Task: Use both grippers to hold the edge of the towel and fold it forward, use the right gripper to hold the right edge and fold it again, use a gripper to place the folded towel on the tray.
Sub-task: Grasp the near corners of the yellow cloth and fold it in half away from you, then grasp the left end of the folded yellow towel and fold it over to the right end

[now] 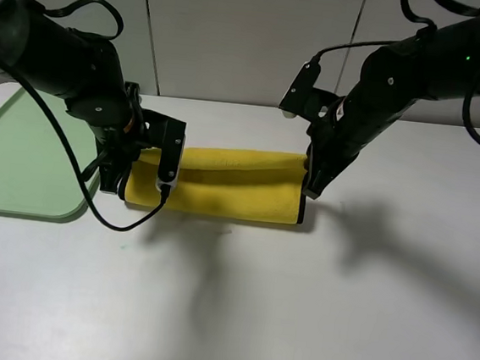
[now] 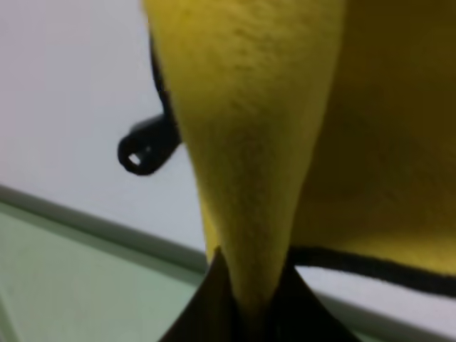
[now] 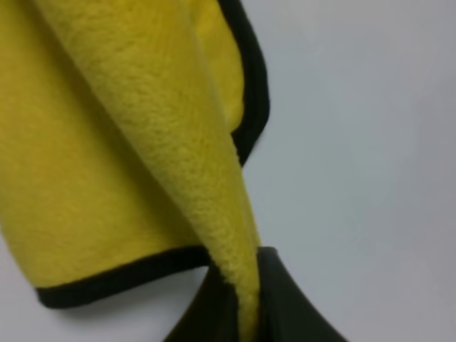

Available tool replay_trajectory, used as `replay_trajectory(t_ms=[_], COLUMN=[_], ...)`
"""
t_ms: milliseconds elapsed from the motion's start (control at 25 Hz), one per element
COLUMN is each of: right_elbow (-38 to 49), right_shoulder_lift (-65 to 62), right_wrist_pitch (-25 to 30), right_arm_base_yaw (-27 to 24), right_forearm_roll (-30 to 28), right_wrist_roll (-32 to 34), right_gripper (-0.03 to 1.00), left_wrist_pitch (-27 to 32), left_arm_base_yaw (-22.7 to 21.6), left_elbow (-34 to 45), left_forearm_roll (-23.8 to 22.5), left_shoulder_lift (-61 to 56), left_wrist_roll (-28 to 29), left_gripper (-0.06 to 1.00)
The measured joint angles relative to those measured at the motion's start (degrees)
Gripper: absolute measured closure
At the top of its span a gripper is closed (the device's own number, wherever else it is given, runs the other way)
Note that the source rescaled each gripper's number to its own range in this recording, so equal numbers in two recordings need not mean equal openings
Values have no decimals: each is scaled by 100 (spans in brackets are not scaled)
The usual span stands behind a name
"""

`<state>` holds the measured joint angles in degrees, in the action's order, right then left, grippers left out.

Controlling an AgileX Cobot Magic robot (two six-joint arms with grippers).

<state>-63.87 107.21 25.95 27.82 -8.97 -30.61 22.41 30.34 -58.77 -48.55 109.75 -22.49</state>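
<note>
The yellow towel [image 1: 226, 187] lies on the white table, partly folded over itself, with its upper layer lifted. My left gripper [image 1: 150, 164] is shut on the towel's left end. My right gripper [image 1: 310, 185] is shut on its right end. In the left wrist view the dark fingers [image 2: 285, 306] pinch a yellow fold [image 2: 249, 178]; the black edge [image 2: 370, 267] and the black corner loop [image 2: 146, 146] show beside it. In the right wrist view the fingers [image 3: 285, 299] pinch the yellow cloth [image 3: 178, 164], with the black edge [image 3: 253, 92] along the lower layer. The pale green tray [image 1: 12, 158] sits at the left.
A pale panelled wall [image 1: 237, 35] stands behind the table. The tray's rim [image 1: 76, 207] lies close to my left gripper. A black cable [image 1: 117, 219] loops down from the left arm and back up to the camera on the left gripper.
</note>
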Motion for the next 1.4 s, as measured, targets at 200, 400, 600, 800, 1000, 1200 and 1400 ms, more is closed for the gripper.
replay_trajectory(t_ms=[200,400,600,800,1000,1200,1400], right_elbow=[-7,-7,-7,-7,-7,-7,-7], right_shoulder_lift=[129,129,129,129,129,129,90], right_wrist_pitch=[-113,-235,-288,-315,-326,-326,-281], right_arm_base_yaw=[-24,-24,-24,-24,-24,-24,-24], right_forearm_roll=[-7,-12,-50,-138,-139,-139,-143], right_wrist_roll=[-52,-54,-54,-54,-54,-54,336], right_gripper=[97,97,61,2,-3,-3,-3], left_wrist_pitch=[-399,-559,-565,-573,-651,-656,-661], left_arm_base_yaw=[-139,-170,-170,-170,-177,-177,-177], left_elbow=[-15,-15,-15,-15,-15,-15,-15], left_forearm_roll=[0,-11,-17,-17,-43,-56,-58], left_shoulder_lift=[71,71,71,71,71,71,71], left_wrist_roll=[20,20,20,33,38,38,38], left_gripper=[94,94,81,22,-3,-5,-5])
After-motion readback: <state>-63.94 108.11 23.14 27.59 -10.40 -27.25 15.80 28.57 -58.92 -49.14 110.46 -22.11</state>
